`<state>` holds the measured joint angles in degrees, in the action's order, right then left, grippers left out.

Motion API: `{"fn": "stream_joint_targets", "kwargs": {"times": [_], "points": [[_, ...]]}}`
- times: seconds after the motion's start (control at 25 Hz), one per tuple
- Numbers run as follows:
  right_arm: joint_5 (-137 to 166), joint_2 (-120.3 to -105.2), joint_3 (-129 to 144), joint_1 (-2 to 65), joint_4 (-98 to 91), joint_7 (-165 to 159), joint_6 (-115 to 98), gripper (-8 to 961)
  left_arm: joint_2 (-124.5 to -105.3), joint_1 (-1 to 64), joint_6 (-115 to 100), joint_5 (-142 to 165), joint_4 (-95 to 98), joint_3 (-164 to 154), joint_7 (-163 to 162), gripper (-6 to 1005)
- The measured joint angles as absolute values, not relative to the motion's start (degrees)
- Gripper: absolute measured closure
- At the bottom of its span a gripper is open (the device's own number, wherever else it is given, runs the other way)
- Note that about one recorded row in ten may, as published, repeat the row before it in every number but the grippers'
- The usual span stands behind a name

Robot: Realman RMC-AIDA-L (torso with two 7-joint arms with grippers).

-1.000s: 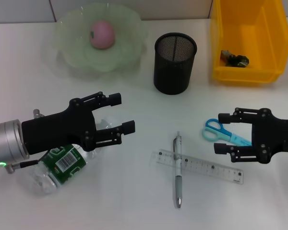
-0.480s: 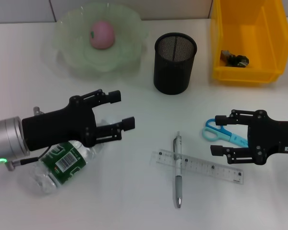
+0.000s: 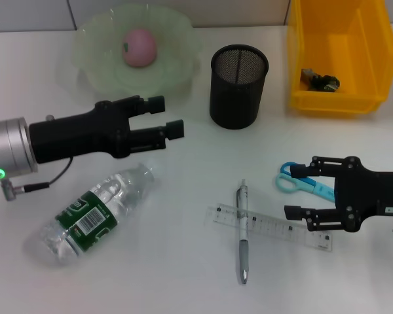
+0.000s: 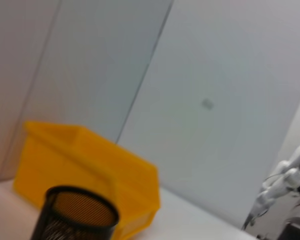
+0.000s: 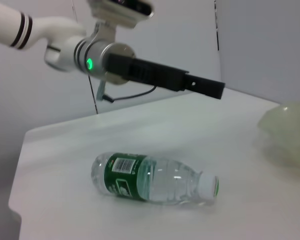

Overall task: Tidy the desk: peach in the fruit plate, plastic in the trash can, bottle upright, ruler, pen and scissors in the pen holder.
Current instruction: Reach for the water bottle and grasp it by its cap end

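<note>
On the left half of the white desk (image 3: 183, 275), the left gripper (image 3: 167, 118) has risen away from the clear plastic water bottle with the green label (image 3: 92, 212), which it was covering 1 second ago. It now hangs between the bottle and the pale green glass fruit plate (image 3: 177, 39), jaws apart and holding nothing. The bottle lies on its side in full view, cap end toward the middle of the desk; the right wrist view shows it (image 5: 152, 179) lying flat with the left arm lifted well above it. So the bottle is not yet upright, and judging by the retreat, the left arm looks to be stepping back from that job for the moment.

The right gripper (image 3: 300, 191) has meanwhile slid nearer the robot and lower toward the desk. Its jaws are spread, with the blue-handled scissors (image 3: 301, 182) lying between the 2 fingers and nothing yet clamped. The far end of the clear plastic ruler (image 3: 275, 228) sits just under the lower finger, so a close here risks catching it too.

The silver pen (image 3: 242, 235) lies across the ruler, untouched. The pink peach (image 3: 139, 47) already rests in the fruit plate, and a dark crumpled scrap (image 3: 319, 81) sits inside the yellow plastic bin (image 3: 370, 98). The black mesh pen holder (image 3: 239, 88) stands upright with no ruler, pen or scissors in it, so 3 items plus the bottle remain.
</note>
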<state>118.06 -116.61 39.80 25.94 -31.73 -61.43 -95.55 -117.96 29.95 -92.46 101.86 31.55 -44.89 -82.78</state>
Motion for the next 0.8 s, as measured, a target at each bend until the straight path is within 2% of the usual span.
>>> {"fn": "stream_joint_targets", "kwargs": {"times": [0.28,0.8], "points": [[118.2,-116.75,39.8,25.8,-31.7,-61.4,-94.8,186,-117.95,31.5,-89.7,111.3,41.6,-44.9,-96.5,184],[118.3,-116.71,39.8,25.7,-31.7,-61.4,-94.6,186,-117.93,39.8,-89.7,132.2,51.4,-45.9,-119.4,184]]}}
